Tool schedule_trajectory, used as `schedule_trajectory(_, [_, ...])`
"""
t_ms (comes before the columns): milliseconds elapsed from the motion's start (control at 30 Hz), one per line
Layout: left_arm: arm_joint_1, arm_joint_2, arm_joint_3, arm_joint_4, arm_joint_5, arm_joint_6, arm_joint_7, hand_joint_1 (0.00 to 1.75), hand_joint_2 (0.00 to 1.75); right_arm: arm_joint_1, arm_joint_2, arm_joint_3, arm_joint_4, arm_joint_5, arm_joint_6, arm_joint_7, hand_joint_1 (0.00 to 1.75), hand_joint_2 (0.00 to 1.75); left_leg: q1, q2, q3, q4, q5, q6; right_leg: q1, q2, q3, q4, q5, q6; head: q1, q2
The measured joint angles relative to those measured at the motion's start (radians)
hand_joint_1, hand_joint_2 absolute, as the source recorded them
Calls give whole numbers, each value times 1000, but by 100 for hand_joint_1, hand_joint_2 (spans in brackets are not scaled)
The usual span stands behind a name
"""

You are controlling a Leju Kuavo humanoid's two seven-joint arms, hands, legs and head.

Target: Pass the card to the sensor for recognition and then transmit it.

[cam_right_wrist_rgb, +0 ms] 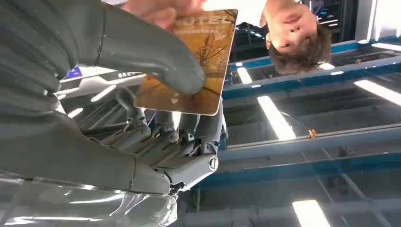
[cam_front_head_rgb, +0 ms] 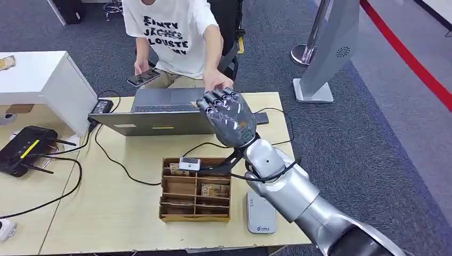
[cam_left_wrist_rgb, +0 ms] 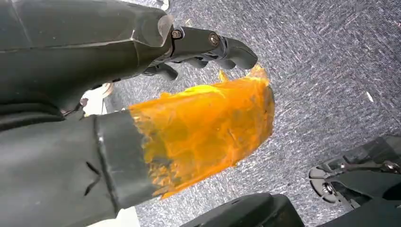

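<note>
The handover is in hand: the right hand (cam_front_head_rgb: 228, 118) is raised over the laptop (cam_front_head_rgb: 160, 109) at the tabletop's (cam_front_head_rgb: 122, 213) far edge, its fingers (cam_right_wrist_rgb: 156, 61) clamped on the card (cam_right_wrist_rgb: 189, 66), and a person's hand (cam_front_head_rgb: 216, 81) at 12 o'clock pinches the card's far end. Next, I judge, the fingers must let go only once that grip is firm — then draw back toward 6 o'clock, clear of the laptop and the box (cam_front_head_rgb: 195, 189). The left hand (cam_left_wrist_rgb: 208, 47) hangs over carpet, fingers wide open and empty.

Silver right arm (cam_front_head_rgb: 298, 192), grey hand (cam_front_head_rgb: 229, 117), black cable (cam_front_head_rgb: 266, 178)
</note>
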State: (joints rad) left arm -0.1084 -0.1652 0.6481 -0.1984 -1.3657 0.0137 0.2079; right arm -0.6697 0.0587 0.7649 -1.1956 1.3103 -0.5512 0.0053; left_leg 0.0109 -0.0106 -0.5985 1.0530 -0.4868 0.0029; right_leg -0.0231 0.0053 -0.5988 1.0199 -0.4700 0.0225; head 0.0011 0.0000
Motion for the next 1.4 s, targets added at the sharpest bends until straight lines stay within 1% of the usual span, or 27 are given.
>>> schedule_trajectory(500, [0, 0, 0, 0, 6, 3, -2, 0, 0, 4, 3, 0, 10, -15, 7, 1, 175, 175, 0, 0, 0, 0, 0, 0, 0, 0, 0, 0, 0, 0, 0, 0])
schedule_trajectory(567, [1, 1, 0, 0, 15, 9, -6, 0, 0, 18, 6, -3, 6, -95, 7, -28, 175, 175, 0, 0, 0, 0, 0, 0, 0, 0, 0, 0, 0, 0, 0, 0])
schedule_trajectory(633, [2, 1, 0, 0, 31, 20, -10, 0, 0, 51, 19, -16, -16, -253, 19, -74, 175, 175, 0, 0, 0, 0, 0, 0, 0, 0, 0, 0, 0, 0, 0, 0])
schedule_trajectory(667, [4, 1, 1, 0, 39, 26, -12, 0, 0, 73, 26, -26, -34, -341, 33, -97, 175, 175, 0, 0, 0, 0, 0, 0, 0, 0, 0, 0, 0, 0, 0, 0])
schedule_trajectory(733, [12, 1, 3, 0, 62, 48, -22, 0, 0, 141, 49, -62, -102, -632, 82, -162, 175, 175, 0, 0, 0, 0, -1, 0, 0, 0, 0, 0, -1, 0, 0, 0])
schedule_trajectory(800, [23, 2, 8, 0, 76, 63, -29, 0, 0, 207, 69, -102, -167, -856, 124, -202, 175, 175, 0, 0, 0, 0, -1, 0, 0, 0, -1, 0, -1, 0, -1, 0])
schedule_trajectory(867, [31, 2, 15, 0, 85, 74, -31, 0, 0, 270, 76, -137, -222, -1029, 158, -240, 175, 175, 0, -1, -1, 0, -2, 0, 0, 0, -1, 0, -2, 0, 0, 0])
schedule_trajectory(967, [40, 2, 29, 0, 98, 83, -33, 0, 0, 352, 77, -182, -288, -1209, 214, -269, 175, 175, 0, 0, -1, 0, -2, 1, 0, 0, -1, -1, -2, 0, 0, 0])
schedule_trajectory(1000, [41, 2, 33, 0, 103, 85, -33, 0, 0, 380, 77, -196, -307, -1257, 228, -276, 175, 175, 0, 0, -1, 0, -2, 1, 0, 0, -1, -1, -2, 0, 0, 0])
schedule_trajectory(1100, [42, 2, 46, 0, 111, 89, -33, 0, 0, 444, 70, -224, -344, -1312, 247, -299, 175, 175, 0, 0, -1, 0, -2, 1, 0, 0, -1, -1, -2, 0, 0, 0])
schedule_trajectory(1200, [42, 3, 52, 0, 113, 90, -33, 0, 0, 480, 64, -242, -367, -1323, 249, -306, 175, 175, 0, 0, -1, 0, -2, 1, 0, 0, -1, -1, -2, 0, 0, 0])
schedule_trajectory(1400, [42, 3, 57, 0, 117, 91, -33, 0, 0, 504, 59, -255, -390, -1327, 248, -306, 175, 175, 0, 0, 0, 0, -2, 1, 0, 0, -1, 0, -1, 0, 0, 0])
